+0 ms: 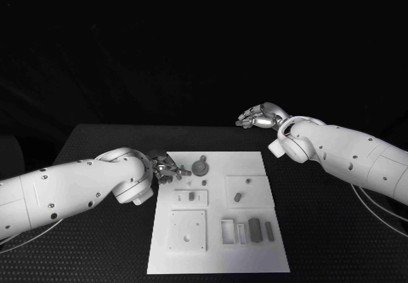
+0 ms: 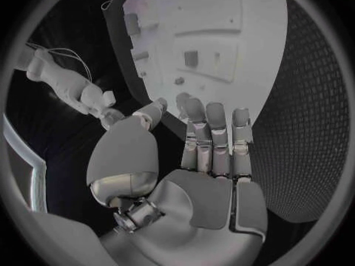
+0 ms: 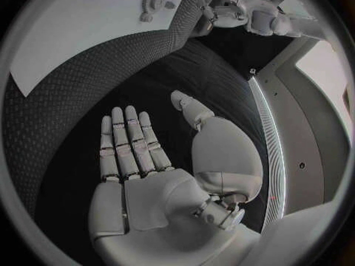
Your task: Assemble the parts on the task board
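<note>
On the black table [image 1: 102, 247] lies one white task board [image 1: 219, 259], mid-scene, long side running near to far. One round gear [image 1: 200, 168] sits at the board's far end, with one small peg [image 1: 204, 158] just beyond it. Below that, two raised plates: left one [image 1: 190, 198] with a small part on it, right one [image 1: 246, 191] with one dark oblong part [image 1: 239, 196]. Near end: one larger square plate [image 1: 187, 230] with a hole, and beside it two empty white frames with two dark bars [image 1: 254, 227] lying beside them.

Left hand [image 1: 167, 169] is at the board's far-left edge, close to the gear; the left wrist view shows its fingers [image 2: 215, 130] partly bent, holding nothing. Right hand [image 1: 257, 118] hovers beyond the table's far edge, right of the board, well apart from it; in the right wrist view its fingers [image 3: 129, 139] are extended, palm bare.
</note>
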Robot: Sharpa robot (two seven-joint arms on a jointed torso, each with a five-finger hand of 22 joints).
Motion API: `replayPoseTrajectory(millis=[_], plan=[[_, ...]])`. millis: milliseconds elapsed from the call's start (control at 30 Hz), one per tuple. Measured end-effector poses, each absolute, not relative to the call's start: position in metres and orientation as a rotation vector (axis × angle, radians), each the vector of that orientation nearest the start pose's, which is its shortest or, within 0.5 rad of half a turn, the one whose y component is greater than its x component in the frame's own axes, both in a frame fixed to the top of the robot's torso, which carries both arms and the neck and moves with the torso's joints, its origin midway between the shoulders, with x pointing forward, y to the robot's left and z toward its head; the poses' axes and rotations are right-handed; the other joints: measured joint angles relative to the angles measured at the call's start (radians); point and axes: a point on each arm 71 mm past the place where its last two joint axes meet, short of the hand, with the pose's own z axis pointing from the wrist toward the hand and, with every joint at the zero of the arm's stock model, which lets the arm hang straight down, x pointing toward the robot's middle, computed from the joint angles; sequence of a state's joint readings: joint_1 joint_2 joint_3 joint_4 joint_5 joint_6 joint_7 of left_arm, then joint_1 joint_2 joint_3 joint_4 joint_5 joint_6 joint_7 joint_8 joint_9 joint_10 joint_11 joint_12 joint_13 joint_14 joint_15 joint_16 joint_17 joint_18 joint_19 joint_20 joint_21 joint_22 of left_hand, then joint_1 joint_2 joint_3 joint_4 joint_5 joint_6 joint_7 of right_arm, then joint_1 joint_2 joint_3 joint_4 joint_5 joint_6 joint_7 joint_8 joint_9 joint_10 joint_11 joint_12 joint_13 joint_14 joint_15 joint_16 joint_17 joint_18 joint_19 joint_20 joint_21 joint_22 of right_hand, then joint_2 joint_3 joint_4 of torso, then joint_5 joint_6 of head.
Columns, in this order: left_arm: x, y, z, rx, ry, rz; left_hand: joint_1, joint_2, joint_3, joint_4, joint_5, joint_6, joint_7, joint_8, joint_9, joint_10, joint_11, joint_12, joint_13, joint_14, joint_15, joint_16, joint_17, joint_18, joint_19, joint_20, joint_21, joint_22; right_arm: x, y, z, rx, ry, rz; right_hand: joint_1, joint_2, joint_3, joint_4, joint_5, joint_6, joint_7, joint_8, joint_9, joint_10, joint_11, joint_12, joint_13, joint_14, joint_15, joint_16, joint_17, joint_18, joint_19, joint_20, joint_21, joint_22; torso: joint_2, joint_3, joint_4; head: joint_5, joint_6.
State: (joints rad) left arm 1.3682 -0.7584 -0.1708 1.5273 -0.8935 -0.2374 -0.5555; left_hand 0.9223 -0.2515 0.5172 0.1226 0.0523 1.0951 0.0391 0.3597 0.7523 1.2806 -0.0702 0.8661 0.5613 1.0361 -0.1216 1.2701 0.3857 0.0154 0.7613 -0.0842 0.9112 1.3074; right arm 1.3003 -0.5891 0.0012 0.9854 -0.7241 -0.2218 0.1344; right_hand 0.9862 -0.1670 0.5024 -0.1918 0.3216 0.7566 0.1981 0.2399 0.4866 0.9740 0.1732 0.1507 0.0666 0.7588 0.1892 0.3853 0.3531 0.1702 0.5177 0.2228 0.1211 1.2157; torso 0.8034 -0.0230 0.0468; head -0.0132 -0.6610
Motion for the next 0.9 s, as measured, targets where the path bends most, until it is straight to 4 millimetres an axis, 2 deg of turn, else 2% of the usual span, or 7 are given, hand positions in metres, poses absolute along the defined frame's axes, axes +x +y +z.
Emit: replayPoseTrajectory(millis=[100,200,400,533,633,767,900], plan=[[0.508,0.192,-0.17,-0.49,2.052,-0.492,0.026,0.026,-0.01,-0.015,0.0,-0.03,0.01,-0.01,-0.003,-0.021,0.013,-0.025,-0.012,-0.019,0.019,-0.024,-0.012,0.0,-0.019,0.006,-0.019,0.0,0.593,-0.233,-0.147,0.506,1.587,0.956,0.0,0.0,0.0,0.0,0.001,0.0,0.0,0.0,0.0,0.0,0.0,-0.004,0.0,0.0,0.0,0.0,0.0,0.0,0.0,0.0,0.0,0.001,0.0,0.0,-0.0011,0.0,0.008],[0.521,0.194,-0.161,-0.5,2.038,-0.492,0.052,0.052,-0.023,-0.035,0.0,-0.071,0.031,-0.024,-0.011,-0.051,0.034,-0.077,-0.038,-0.051,0.051,-0.072,-0.033,0.0,-0.063,0.015,-0.06,-0.01,0.593,-0.234,-0.149,0.509,1.59,0.955,0.0,0.0,0.0,0.0,0.004,0.0,0.0,0.0,0.0,0.0,0.0,-0.004,0.0,0.0,0.0,0.0,0.0,0.0,0.0,0.0,-0.005,0.002,0.0,0.0,-0.0026,0.002,0.016],[0.537,0.192,-0.158,-0.475,2.025,-0.462,0.061,0.061,-0.031,-0.035,0.0,-0.115,0.054,-0.047,-0.033,-0.078,0.053,-0.143,-0.067,-0.084,0.084,-0.124,-0.052,0.0,-0.095,0.022,-0.105,-0.023,0.592,-0.234,-0.15,0.511,1.592,0.953,0.0,0.0,0.0,0.0,0.004,0.0,0.0,0.0,-0.001,0.0,0.0,-0.004,0.0,0.0,0.0,0.0,0.0,0.0,0.0,0.0,-0.005,0.003,0.002,0.0011,-0.0046,0.006,0.027],[0.548,0.192,-0.158,-0.437,2.013,-0.42,0.044,0.044,-0.059,-0.015,0.0,-0.118,0.057,-0.047,-0.041,-0.078,0.053,-0.161,-0.076,-0.082,0.093,-0.135,-0.056,0.0,-0.097,0.02,-0.114,-0.024,0.592,-0.234,-0.15,0.511,1.594,0.955,0.0,0.0,0.0,0.0,0.004,0.0,0.0,0.0,-0.001,0.0,0.0,-0.004,0.001,0.0,0.0,0.0,0.0,0.0,0.0,0.0,-0.005,0.004,0.002,0.0009,-0.0046,0.006,0.029],[0.557,0.189,-0.158,-0.402,2.011,-0.39,0.017,0.018,-0.124,0.022,0.0,-0.129,0.061,-0.053,-0.052,-0.084,0.058,-0.187,-0.085,-0.088,0.099,-0.154,-0.059,0.0,-0.109,0.022,-0.132,-0.028,0.592,-0.232,-0.151,0.51,1.595,0.956,0.0,0.0,0.0,0.0,0.004,0.0,0.0,0.0,-0.001,0.0,0.0,-0.004,0.001,0.0,0.0,0.0,0.0,0.0,0.0,0.0,-0.005,0.004,0.002,0.0007,-0.0038,0.006,0.03],[0.565,0.183,-0.158,-0.349,2.016,-0.354,0.02,0.016,-0.173,0.079,0.0,-0.142,0.066,-0.07,-0.069,-0.078,0.064,-0.216,-0.092,-0.093,0.104,-0.166,-0.06,0.0,-0.109,0.022,-0.145,-0.028,0.592,-0.231,-0.151,0.509,1.595,0.959,0.0,0.0,-0.004,0.004,0.01,0.0,0.0,0.0,-0.002,0.0,0.0,-0.008,0.001,0.0,0.0,0.0,0.0,0.0,0.0,0.0,-0.008,0.007,0.002,0.0002,-0.0035,0.008,0.032],[0.57,0.183,-0.161,-0.31,2.022,-0.316,0.076,0.031,-0.221,0.131,0.0,-0.142,0.066,-0.078,-0.079,-0.075,0.067,-0.229,-0.092,-0.093,0.104,-0.174,-0.057,0.0,-0.109,0.022,-0.151,-0.021,0.592,-0.23,-0.151,0.508,1.595,0.959,0.0,0.0,-0.004,0.004,0.012,0.0,0.0,0.0,-0.003,0.0,0.0,-0.008,0.001,0.0,0.0,-0.004,0.0,0.0,0.0,0.0,-0.009,0.008,0.003,0.0001,-0.004,0.01,0.033]])
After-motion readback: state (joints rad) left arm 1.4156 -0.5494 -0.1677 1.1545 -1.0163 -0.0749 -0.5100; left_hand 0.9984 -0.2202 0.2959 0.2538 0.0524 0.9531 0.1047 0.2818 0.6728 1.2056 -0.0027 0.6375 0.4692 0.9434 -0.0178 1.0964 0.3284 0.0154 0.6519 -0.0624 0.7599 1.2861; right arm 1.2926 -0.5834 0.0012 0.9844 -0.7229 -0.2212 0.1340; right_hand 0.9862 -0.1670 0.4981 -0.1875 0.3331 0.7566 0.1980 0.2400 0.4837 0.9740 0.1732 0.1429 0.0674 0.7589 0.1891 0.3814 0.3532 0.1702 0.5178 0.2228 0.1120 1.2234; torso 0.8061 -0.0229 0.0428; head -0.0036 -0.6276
